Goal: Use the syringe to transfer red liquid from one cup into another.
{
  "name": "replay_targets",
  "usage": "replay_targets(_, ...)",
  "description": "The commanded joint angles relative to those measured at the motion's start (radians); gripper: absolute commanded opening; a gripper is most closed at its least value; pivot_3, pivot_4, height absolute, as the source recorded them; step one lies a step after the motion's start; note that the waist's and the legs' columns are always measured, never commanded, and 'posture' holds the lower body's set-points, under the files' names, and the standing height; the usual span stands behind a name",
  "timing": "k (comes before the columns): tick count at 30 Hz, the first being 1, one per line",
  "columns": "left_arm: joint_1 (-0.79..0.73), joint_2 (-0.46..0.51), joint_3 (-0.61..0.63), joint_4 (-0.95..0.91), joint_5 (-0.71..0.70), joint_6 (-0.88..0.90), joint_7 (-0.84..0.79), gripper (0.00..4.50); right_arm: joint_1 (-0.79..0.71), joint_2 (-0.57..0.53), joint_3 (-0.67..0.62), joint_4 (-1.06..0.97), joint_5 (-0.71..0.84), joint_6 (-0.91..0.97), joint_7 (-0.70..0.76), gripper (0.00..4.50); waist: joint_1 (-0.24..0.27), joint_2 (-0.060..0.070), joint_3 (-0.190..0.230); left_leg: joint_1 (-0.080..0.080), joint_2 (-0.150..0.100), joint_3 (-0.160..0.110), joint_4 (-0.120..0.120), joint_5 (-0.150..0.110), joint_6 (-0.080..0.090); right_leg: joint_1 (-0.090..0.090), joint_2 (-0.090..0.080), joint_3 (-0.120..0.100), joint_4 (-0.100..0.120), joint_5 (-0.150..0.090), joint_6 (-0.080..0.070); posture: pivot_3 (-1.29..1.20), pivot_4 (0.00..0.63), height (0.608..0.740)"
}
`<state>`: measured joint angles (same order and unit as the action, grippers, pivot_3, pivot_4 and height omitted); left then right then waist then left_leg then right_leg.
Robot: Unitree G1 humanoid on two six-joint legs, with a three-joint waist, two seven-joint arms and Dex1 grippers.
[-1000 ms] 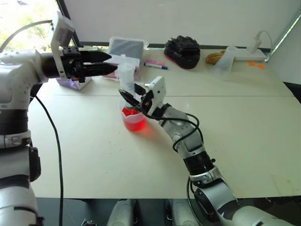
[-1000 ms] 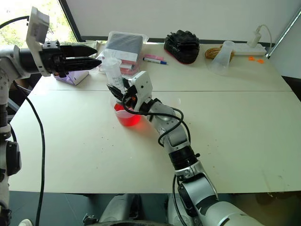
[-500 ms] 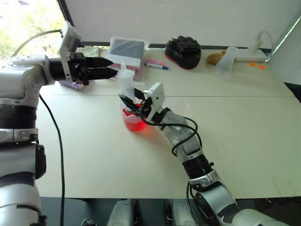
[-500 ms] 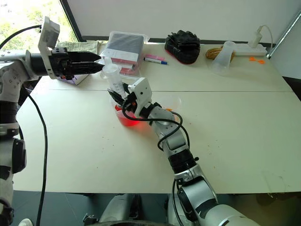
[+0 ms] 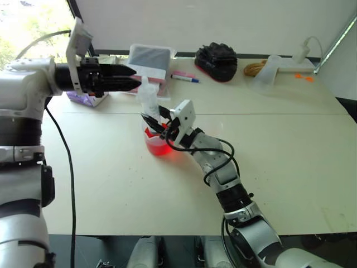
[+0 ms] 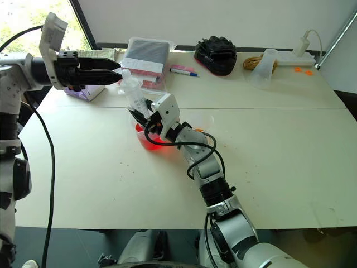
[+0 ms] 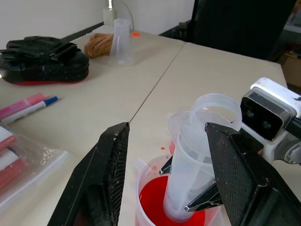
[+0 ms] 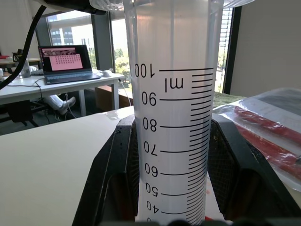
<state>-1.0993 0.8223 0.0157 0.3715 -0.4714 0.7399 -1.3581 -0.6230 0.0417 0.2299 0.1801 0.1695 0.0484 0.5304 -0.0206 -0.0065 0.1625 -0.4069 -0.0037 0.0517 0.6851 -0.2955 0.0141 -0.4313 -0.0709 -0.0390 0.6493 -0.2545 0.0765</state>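
The syringe (image 5: 149,103) stands nearly upright, leaning a little, with its tip down in the wide lipped cup (image 5: 158,146) of red liquid (image 7: 154,203). My right gripper (image 5: 157,124) is shut on the lower barrel just above the cup's rim. My left gripper (image 5: 135,82) comes in level from the left and is open. In the left wrist view its fingers (image 7: 109,179) frame the syringe's top (image 7: 214,108) without touching it. The smaller clear cup (image 6: 205,121) stands just right of the red cup, partly behind my right forearm.
At the table's back lie a bagged booklet (image 5: 149,58), a pink marker, a white marker with a blue cap, a black glove (image 5: 216,58), a coil of rope (image 5: 255,68), an upside-down clear cup (image 5: 266,71) and a white power strip (image 5: 298,64). A purple box (image 5: 86,99) sits under my left arm.
My left gripper has turned slightly at the wrist while staying beside the syringe's top. My right gripper still holds the syringe in the red cup.
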Motion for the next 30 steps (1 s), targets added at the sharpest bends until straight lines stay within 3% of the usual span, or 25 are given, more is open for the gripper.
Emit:
replay_targets(1, -0.02, 0.02, 0.017, -0.041, -0.014, 0.004, -0.014, 2.64, -0.011, 0.016, 0.002, -0.012, 0.0, -0.022, 0.005, 1.38, 0.0, 0.0, 0.0, 0.0, 0.0, 0.0, 0.0, 0.0, 0.0, 0.0, 0.0, 0.0, 0.0, 0.0, 0.0, 0.0, 0.15, 0.74)
replay_targets(20, -0.032, -0.126, 0.014, -0.02, -0.005, -0.024, 0.076, 2.64, -0.018, 0.006, -0.001, -0.004, -0.016, -0.025, 0.012, 1.38, 0.001, 0.0, 0.0, 0.0, 0.0, 0.0, 0.0, 0.0, 0.0, 0.0, 0.0, 0.0, 0.0, 0.0, 0.0, 0.0, 0.15, 0.74)
replay_targets(23, -0.021, -0.132, 0.012, -0.03, -0.013, -0.018, 0.068, 1.91, -0.021, 0.006, -0.004, 0.0, -0.018, -0.025, 0.012, 1.38, 0.001, 0.0, 0.0, 0.0, 0.0, 0.0, 0.0, 0.0, -0.001, 0.0, 0.0, 0.0, 0.0, 0.0, 0.0, 0.0, 0.15, 0.74)
replay_targets(28, -0.017, -0.137, 0.011, -0.048, -0.017, -0.004, 0.07, 0.19, -0.019, 0.007, -0.006, -0.004, -0.017, -0.021, 0.013, 1.38, 0.0, 0.0, 0.0, 0.0, 0.0, 0.0, 0.0, 0.0, -0.001, 0.0, 0.0, 0.0, 0.0, 0.0, 0.0, 0.0, 0.15, 0.74)
replay_targets(30, -0.015, -0.136, 0.012, -0.053, -0.019, 0.003, 0.068, 0.03, -0.018, 0.007, -0.006, -0.006, -0.017, -0.02, 0.013, 1.38, 0.0, 0.0, 0.0, 0.001, 0.0, 0.0, 0.0, 0.001, -0.001, 0.0, 0.0, 0.0, 0.0, 0.0, 0.0, 0.0, 0.15, 0.74)
